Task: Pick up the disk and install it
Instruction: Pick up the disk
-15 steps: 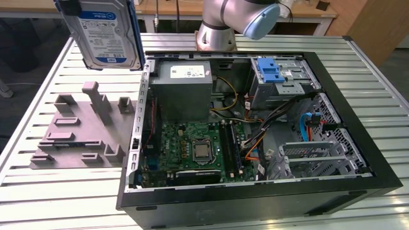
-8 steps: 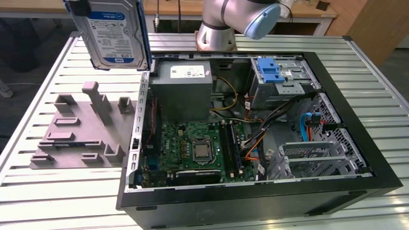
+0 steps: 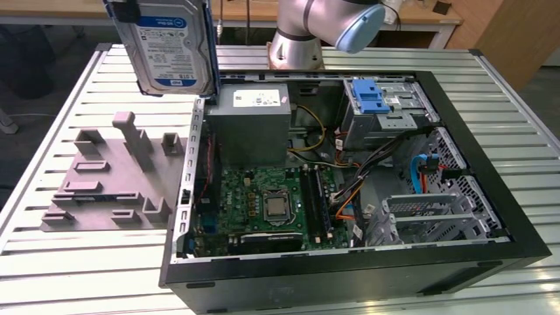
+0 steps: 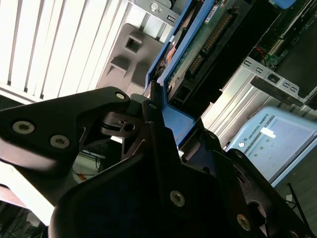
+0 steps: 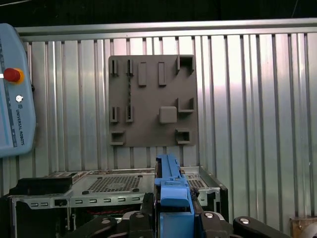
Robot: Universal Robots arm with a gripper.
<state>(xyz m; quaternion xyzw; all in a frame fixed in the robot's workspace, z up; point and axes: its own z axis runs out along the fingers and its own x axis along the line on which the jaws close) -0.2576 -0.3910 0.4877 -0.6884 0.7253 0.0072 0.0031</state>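
Gripper point(image 5: 173, 210): closed on the disk point(image 3: 170, 49); we hold it by its blue rail.
Case point(image 3: 350, 279): open, below the gripper.
Care: we must carry the disk clear of the case wall.

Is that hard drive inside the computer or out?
Out: the disk hangs upright in the air, outside the computer case, gripped by the end effector.
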